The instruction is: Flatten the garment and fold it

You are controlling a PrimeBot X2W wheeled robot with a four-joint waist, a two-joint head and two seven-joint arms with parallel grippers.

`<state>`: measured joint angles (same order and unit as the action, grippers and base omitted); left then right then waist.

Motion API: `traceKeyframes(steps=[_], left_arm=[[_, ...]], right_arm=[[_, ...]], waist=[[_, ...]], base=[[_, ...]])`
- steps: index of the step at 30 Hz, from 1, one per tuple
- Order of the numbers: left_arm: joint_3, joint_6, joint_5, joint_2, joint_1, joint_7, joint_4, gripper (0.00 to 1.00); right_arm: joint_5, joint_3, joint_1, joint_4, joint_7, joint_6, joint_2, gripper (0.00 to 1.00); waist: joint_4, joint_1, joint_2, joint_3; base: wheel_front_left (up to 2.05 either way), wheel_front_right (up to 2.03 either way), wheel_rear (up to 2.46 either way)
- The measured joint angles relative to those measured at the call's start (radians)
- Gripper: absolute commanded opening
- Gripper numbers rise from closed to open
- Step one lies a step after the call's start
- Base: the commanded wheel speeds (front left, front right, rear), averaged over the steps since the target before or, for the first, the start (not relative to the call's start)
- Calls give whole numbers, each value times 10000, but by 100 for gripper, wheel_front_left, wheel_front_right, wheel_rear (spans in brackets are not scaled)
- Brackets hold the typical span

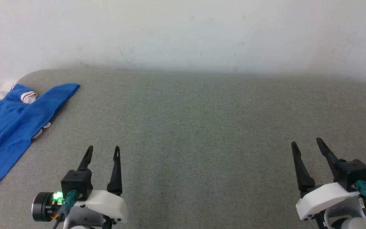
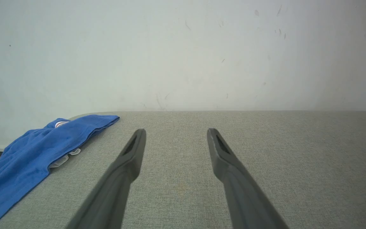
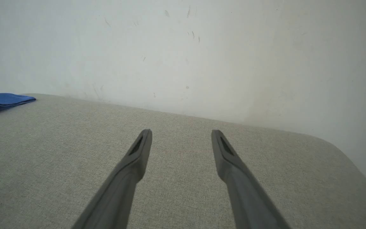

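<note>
From the head view, the shirt (image 1: 8,127) lies crumpled at the far left of the grey table (image 1: 202,127), blue side up, with a bit of white sleeve and striped trim poking out near its top. It seems to reach the table's left edge. It lies loose on the cloth top, not inside anything. The left claw (image 1: 103,149) hovers well above the table and near the shirt with its fingers spread, holding nothing. The right claw (image 1: 307,141) is well apart on the other side, also spread and empty.

In the left wrist view, the left claw (image 2: 175,132) points at bare table, and the shirt (image 2: 27,156) sits off to its left, layers doubled over.

In the right wrist view, the right claw (image 3: 181,132) is wide open over bare table, and a corner of the shirt (image 3: 2,100) shows far off.

My guess at the risks: a pinch on the doubled fabric could catch two layers and drag it into a worse bunch. A pull toward the edge could slide it off.
</note>
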<state>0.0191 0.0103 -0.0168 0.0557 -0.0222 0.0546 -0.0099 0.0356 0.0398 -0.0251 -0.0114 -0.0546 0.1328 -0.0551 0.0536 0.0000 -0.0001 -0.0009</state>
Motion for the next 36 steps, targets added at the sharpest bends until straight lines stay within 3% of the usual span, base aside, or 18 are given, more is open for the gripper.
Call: traceKeyframes(steps=[36], left_arm=[[157,259,-474,0,-408,727,-92,100]], right_arm=[[98,-142,10,-362,-727,0,2,100]], waist=[[2194,0,1,32]], base=[[0,0,0]])
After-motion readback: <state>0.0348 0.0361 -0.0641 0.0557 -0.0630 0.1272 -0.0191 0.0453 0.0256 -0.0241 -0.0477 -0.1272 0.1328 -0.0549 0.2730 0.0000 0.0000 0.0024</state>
